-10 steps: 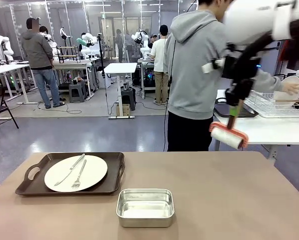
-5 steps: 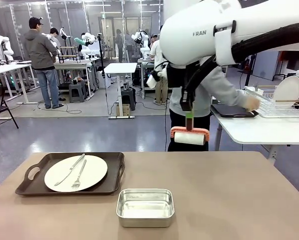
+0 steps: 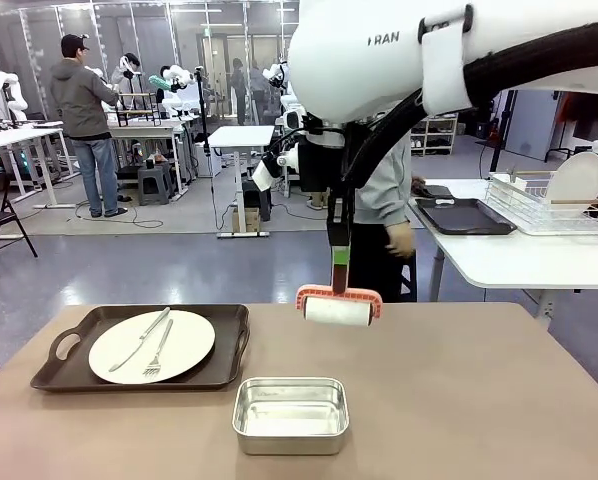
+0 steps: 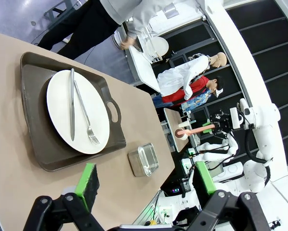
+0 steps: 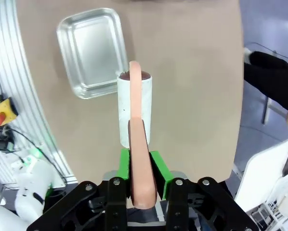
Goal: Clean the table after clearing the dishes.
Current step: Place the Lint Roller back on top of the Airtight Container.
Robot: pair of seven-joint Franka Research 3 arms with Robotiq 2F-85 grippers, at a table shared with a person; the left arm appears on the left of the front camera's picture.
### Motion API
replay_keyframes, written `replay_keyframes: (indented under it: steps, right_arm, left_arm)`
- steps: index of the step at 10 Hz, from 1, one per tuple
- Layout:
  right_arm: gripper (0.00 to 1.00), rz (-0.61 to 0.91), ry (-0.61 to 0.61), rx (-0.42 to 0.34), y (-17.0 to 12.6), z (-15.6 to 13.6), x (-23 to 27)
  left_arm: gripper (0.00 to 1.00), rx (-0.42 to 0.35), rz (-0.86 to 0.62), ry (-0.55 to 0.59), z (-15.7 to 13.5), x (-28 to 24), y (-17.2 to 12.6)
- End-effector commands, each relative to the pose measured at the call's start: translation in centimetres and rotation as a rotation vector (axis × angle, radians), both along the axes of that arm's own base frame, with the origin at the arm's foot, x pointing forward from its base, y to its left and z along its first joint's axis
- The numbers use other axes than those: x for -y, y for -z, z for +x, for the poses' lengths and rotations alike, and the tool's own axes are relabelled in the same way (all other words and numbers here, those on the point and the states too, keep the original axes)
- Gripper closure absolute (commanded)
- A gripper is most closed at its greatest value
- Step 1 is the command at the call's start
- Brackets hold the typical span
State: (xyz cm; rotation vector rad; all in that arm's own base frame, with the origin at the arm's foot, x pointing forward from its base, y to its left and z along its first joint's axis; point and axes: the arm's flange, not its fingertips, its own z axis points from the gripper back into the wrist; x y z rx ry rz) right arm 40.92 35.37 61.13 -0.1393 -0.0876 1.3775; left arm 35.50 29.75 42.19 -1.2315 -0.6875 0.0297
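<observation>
Bright, even indoor lighting from overhead. The table has a matte, glare-free top, with only a soft shadow around the metal pan, whose floor mirrors the light. The near white right arm looks pale and slightly soft. In the wrist views, straight lines bend toward the edges.

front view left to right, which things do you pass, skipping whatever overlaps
plate → metal pan → dish rack
</observation>
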Motion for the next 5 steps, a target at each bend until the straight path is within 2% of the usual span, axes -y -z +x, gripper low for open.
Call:
replay_keyframes:
  steps: [1, 5]
  right_arm:
    - [0.77, -0.022, 0.011, 0.025, -0.01, 1.29, 0.04]
    - [0.77, -0.022, 0.011, 0.025, -0.01, 1.29, 0.04]
  left_arm:
    - [0.0, 0.001, -0.003, 0.003, -0.35, -0.13, -0.13]
    - [0.0, 0.001, -0.003, 0.003, -0.35, -0.13, -0.13]
